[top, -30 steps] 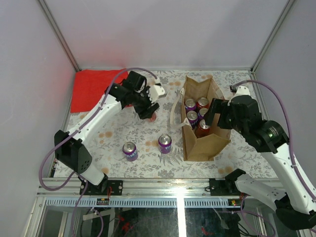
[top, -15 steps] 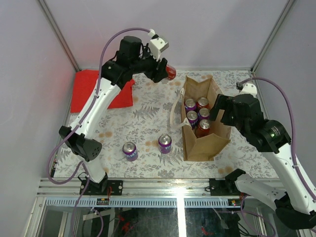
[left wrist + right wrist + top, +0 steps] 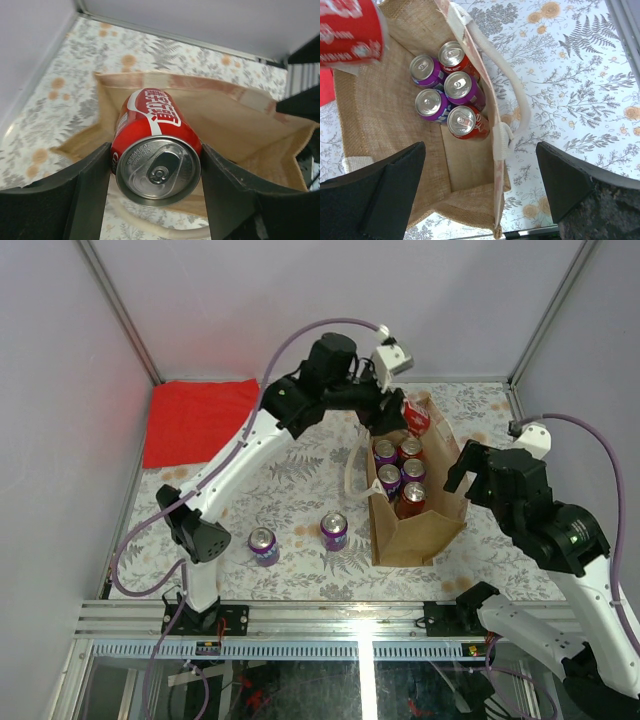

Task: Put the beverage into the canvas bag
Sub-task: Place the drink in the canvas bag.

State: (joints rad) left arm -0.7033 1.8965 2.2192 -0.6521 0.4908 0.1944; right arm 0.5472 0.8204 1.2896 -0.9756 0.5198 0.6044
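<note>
The left claw [image 3: 157, 176] squeezes the red can [image 3: 152, 127] by its round sides, just above the open canvas bag [image 3: 245, 122]; the can looks hard, smooth and probably slippery; the right claw [image 3: 481, 192] is wide open, holding nothing

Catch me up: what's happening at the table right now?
The left gripper holds a red can, tilted, over the far end of the open canvas bag, not yet released. Five cans stand inside the bag. The right gripper hangs open by the bag's right side, holding nothing. Two purple cans wait on the table in front.
</note>
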